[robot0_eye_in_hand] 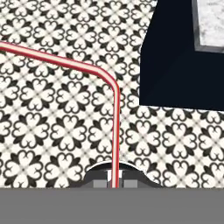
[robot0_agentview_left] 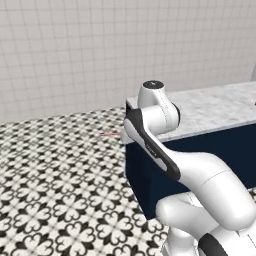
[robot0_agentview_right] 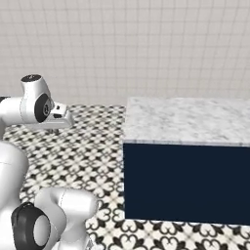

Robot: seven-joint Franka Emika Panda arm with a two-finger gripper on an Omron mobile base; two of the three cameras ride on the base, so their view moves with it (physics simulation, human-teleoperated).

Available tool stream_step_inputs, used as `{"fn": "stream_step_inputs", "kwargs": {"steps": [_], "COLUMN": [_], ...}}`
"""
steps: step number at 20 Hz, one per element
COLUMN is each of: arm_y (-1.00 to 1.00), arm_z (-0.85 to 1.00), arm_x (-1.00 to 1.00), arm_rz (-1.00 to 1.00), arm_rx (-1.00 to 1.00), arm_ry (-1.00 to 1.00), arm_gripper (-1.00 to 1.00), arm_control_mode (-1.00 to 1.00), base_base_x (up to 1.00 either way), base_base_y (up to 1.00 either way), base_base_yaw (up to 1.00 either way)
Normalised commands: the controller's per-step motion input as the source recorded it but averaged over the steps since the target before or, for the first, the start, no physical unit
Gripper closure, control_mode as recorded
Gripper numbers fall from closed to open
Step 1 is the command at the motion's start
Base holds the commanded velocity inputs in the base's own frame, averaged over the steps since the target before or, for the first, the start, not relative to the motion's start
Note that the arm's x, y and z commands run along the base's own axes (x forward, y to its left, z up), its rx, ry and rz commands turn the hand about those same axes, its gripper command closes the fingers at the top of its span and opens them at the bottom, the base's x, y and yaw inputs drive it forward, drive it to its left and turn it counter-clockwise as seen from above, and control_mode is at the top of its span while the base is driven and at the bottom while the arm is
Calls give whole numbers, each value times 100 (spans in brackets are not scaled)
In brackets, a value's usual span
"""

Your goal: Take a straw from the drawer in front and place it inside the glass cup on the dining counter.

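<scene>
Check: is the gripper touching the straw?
Touching. In the hand view the straw runs straight down between the shut gripper fingertips, pinched with no gap.

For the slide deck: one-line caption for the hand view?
End effector shut on bent red-pink straw above patterned floor tiles, beside navy counter base.

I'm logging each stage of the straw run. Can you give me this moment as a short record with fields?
claw: shut on the straw
straw: red-pink with a pale stripe, bent; runs up from the claw, then turns toward the left edge of the hand view
below the straw: black-and-white patterned floor
dining counter: marble top, navy base, to the arm's right
glass cup: cannot tell from these pictures
stage: straw held, not yet in a cup
</scene>
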Motion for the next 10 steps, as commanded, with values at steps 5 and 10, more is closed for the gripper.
{"fn": "stream_step_inputs", "kwargs": {"steps": [5,10], "arm_y": [0,0], "arm_z": [0,0], "arm_x": [0,0], "arm_rz": [0,0], "arm_rx": [0,0], "arm_ry": [0,0], "arm_gripper": [100,100], "arm_control_mode": [100,100], "base_base_x": [62,99], "base_base_y": [100,97], "base_base_yaw": [-2,-13]}}
